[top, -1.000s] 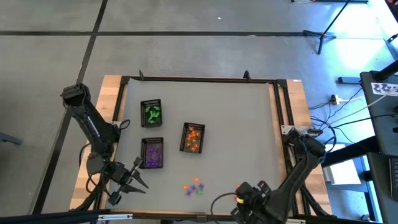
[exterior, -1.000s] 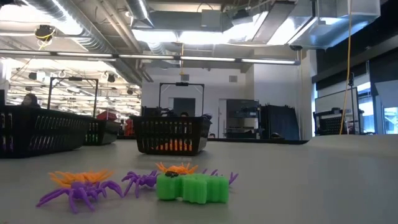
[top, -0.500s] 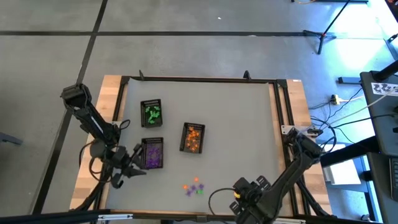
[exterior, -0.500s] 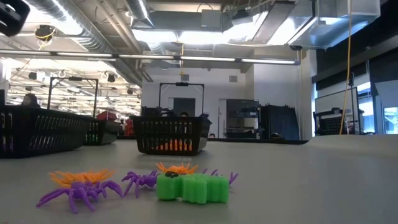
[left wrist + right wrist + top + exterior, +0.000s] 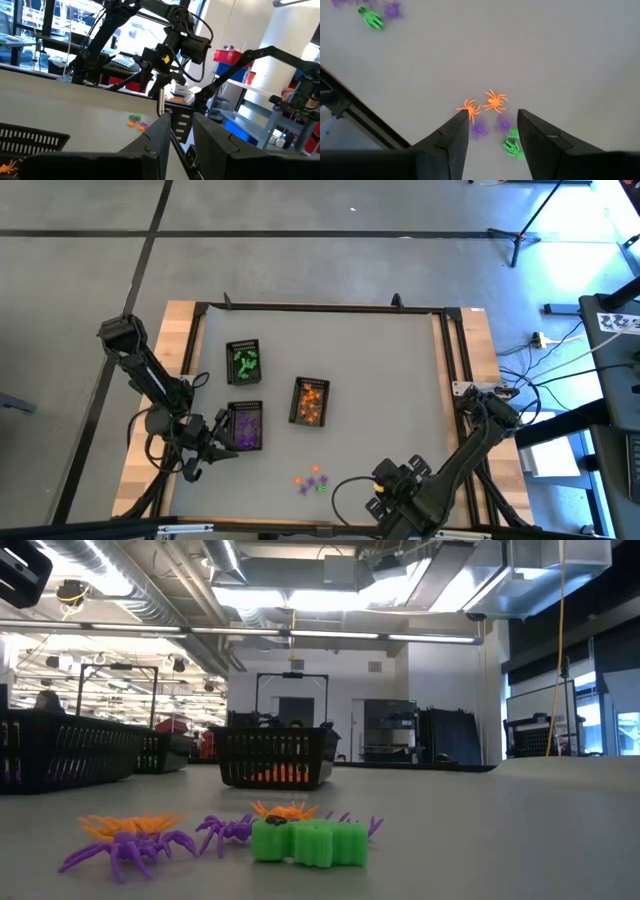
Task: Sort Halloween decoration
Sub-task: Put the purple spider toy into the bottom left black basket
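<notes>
The Halloween decoration is a small heap of orange, purple and green trinkets (image 5: 312,480) lying loose on the grey mat near the table's near edge. In the low view it shows as spiders and a green piece (image 5: 308,842). My right gripper (image 5: 493,116) hangs open above the heap, pointing steeply down, and two orange spiders (image 5: 482,105) lie just past its fingertips. It holds nothing. My left gripper (image 5: 218,448) hovers about level beside the near left corner of the purple-filled tray (image 5: 245,426). Its fingers (image 5: 181,120) stand a little apart with nothing between them.
Three black trays stand on the mat: one with green pieces (image 5: 244,362) at the far left, the purple one nearer, and one with orange pieces (image 5: 310,401) toward the middle. A green and some purple trinkets (image 5: 372,17) lie apart from the heap. A dark frame (image 5: 320,307) rims the mat.
My left gripper has gone toward the table's far edge, up beside the purple tray, sinking and turning as it went, then kept still. My right gripper has edged a little toward the table's far edge, over the loose trinkets. The trinkets and trays lie as before.
</notes>
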### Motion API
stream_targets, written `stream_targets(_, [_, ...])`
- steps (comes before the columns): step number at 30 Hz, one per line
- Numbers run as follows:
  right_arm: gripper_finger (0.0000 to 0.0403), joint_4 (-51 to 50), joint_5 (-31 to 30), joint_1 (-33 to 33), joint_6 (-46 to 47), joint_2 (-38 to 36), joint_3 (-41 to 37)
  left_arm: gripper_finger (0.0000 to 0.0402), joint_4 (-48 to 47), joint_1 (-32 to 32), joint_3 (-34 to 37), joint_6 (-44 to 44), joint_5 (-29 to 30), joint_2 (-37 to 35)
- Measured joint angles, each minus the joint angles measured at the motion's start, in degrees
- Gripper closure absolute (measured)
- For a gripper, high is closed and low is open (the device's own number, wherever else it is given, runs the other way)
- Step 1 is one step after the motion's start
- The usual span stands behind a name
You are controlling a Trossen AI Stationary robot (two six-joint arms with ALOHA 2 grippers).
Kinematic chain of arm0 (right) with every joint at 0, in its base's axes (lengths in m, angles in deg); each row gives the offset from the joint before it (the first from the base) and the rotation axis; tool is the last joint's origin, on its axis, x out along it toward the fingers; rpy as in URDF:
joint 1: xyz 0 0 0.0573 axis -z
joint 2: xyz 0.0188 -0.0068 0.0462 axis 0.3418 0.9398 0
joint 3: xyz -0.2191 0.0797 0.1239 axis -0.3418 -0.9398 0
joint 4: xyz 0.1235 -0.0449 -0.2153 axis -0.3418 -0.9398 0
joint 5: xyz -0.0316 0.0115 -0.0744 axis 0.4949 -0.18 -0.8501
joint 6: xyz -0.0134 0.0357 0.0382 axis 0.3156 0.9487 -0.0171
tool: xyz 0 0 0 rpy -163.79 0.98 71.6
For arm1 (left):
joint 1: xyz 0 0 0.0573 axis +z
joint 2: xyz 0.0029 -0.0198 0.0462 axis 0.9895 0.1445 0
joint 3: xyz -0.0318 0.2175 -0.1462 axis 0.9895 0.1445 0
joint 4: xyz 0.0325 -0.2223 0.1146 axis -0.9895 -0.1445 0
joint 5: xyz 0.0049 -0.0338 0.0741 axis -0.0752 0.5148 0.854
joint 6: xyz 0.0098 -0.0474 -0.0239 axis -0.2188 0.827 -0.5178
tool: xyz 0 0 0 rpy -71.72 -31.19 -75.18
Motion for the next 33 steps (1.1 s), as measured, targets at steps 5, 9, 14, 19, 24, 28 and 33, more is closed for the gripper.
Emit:
stream_targets(5, [0.0237,5.95,-0.71,0.09,-0.49,-1.9,-4.42,0.0325,-0.18,0.0,0.0,0.02,0.33,0.0])
stream_targets(9, [0.0237,18.92,0.01,0.13,-0.52,-6.66,-16.84,0.0325,-0.21,0.0,-0.02,0.02,0.37,0.0])
stream_targets(14, [0.0237,26.61,0.01,-1.14,7.26,-15.34,-31.44,0.0325,-0.26,0.0,-0.02,0.02,0.48,0.0])
stream_targets(19, [0.0237,34.83,5.72,-1.14,10.86,-18.57,-39.02,0.0325,-0.67,0.0,-0.02,-0.24,1.73,-0.01])
stream_targets(24, [0.0237,42.19,15.48,-0.72,8.18,-15.5,-40.65,0.0325,-1.83,-0.02,-0.04,0.06,2.42,0.0])
stream_targets(28, [0.0237,41.65,15.96,-0.72,8.19,-13.36,-40.75,0.0325,-3.34,-0.02,-0.04,2.18,2.59,0.0])
stream_targets(33, [0.0237,40.17,12.04,-0.59,8.15,-11.47,-40.72,0.0325,-4.28,-0.02,-0.04,3.1,2.7,-0.01])
